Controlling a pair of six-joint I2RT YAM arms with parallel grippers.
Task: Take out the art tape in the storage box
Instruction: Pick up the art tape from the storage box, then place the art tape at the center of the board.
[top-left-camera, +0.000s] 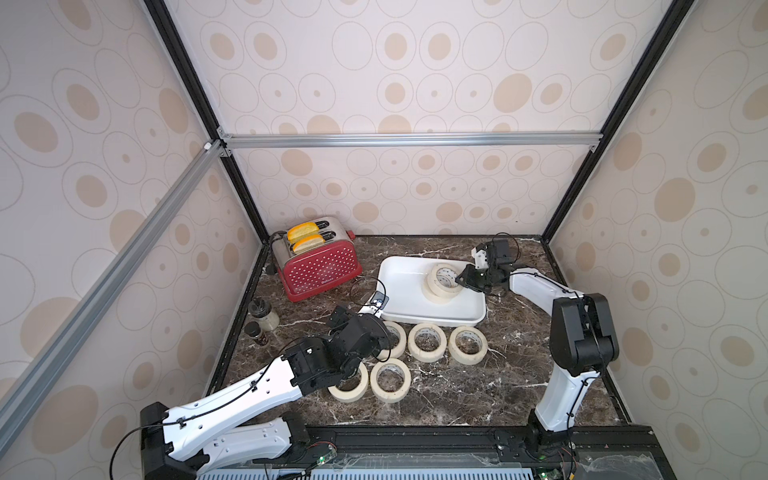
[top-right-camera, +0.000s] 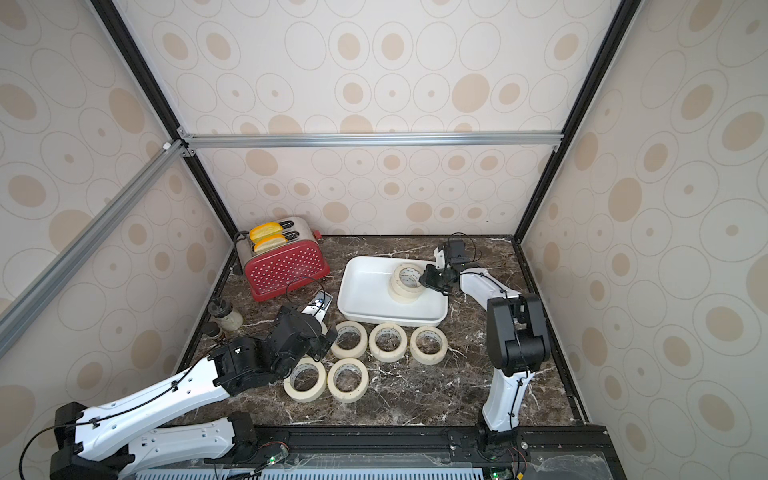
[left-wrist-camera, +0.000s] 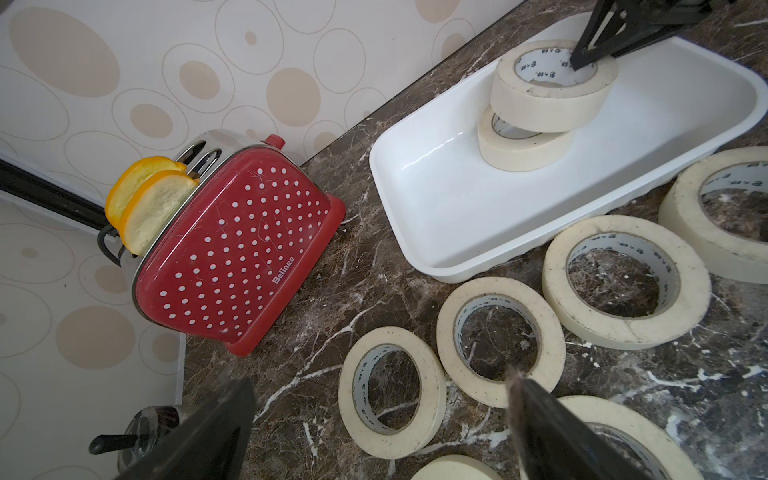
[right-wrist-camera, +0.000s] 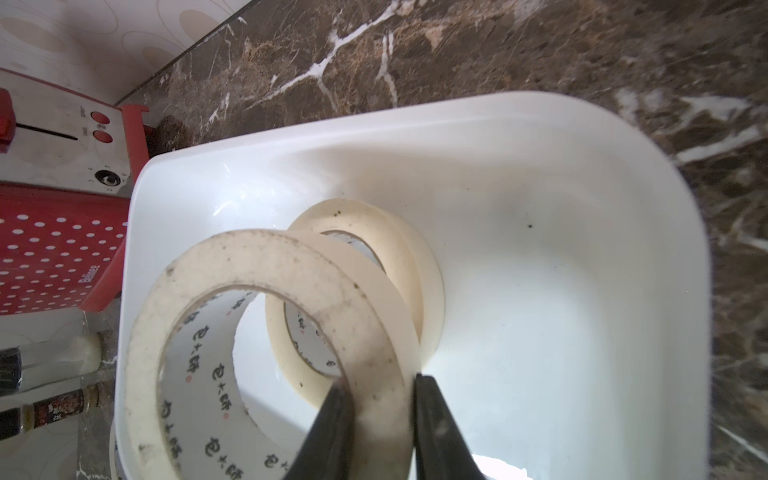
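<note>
Art tape roll (left-wrist-camera: 544, 104) tilts slightly, hole upward, over storage box (left-wrist-camera: 436, 199).

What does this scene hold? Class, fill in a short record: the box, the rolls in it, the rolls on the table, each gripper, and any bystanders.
storage box: white, two tape rolls inside
held roll: tilted over the second roll
right gripper: shut on the held roll's wall
left gripper: open, holding nothing
table rolls: five lie flat in both top views; the left arm may hide more
bystanders: red toaster, two jars
</note>
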